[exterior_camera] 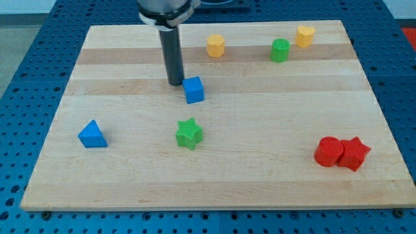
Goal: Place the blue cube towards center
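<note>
Wooden board (260, 182) on a blue pegboard table (19, 97); my tip (176, 84), a bare rod holding nothing, touches the blue cube (194, 90) at its 10 o'clock corner. The cube lies left of board centre, with the green star (189, 133) at its 6 o'clock and the blue triangle (92, 134) at its 8 o'clock.

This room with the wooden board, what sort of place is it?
Probably a robotics lab bench. A plain wooden board lies on a blue perforated mounting table, and my tip pushes a blue cube among small printed-looking shapes such as a green star.
</note>
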